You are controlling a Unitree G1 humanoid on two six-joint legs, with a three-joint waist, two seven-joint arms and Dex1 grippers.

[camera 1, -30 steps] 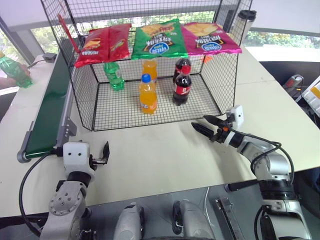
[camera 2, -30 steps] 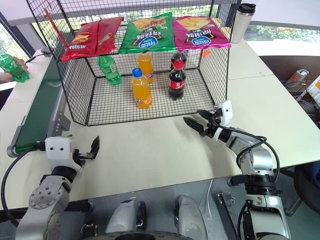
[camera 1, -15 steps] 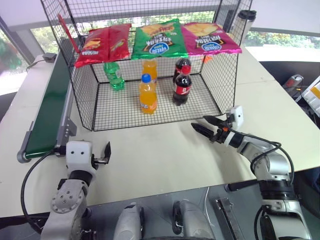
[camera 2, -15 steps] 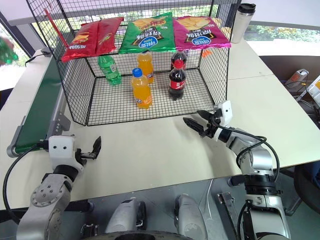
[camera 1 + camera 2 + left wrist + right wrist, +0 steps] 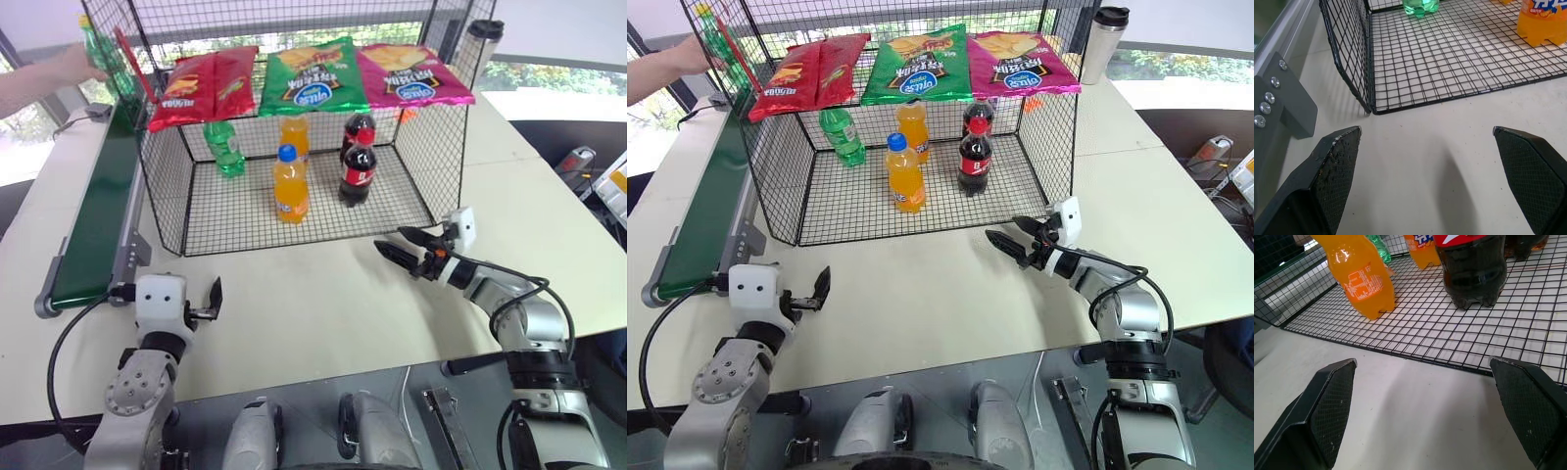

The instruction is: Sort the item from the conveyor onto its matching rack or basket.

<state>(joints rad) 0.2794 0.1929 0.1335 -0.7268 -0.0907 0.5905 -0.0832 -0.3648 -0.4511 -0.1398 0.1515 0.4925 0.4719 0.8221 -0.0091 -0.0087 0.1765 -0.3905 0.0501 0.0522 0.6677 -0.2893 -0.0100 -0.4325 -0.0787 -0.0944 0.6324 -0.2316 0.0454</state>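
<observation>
The item, a green bottle (image 5: 715,37) with a yellow cap, is upright in a person's hand (image 5: 69,67) over the far end of the conveyor (image 5: 93,211), next to the rack's top left corner. The black wire rack (image 5: 162,191) stands right of the belt. My left gripper (image 5: 211,297) hovers open and empty over the table near the conveyor's near end; its fingers (image 5: 1334,169) point at the rack's front left corner. In front of the rack's right front corner, my right gripper (image 5: 389,240) is open and empty, and faces the bottles inside.
Inside the rack stand a green bottle (image 5: 223,147), two orange bottles (image 5: 289,186) and two cola bottles (image 5: 357,168). Three chip bags (image 5: 312,76) lie on its slanted top shelf. A steel tumbler (image 5: 482,44) stands behind the rack's right side.
The person's hand with the green bottle went from the left edge of the view, out of sight, then to the conveyor's far end. My left arm drifted slightly to the right; my right arm stayed still.
</observation>
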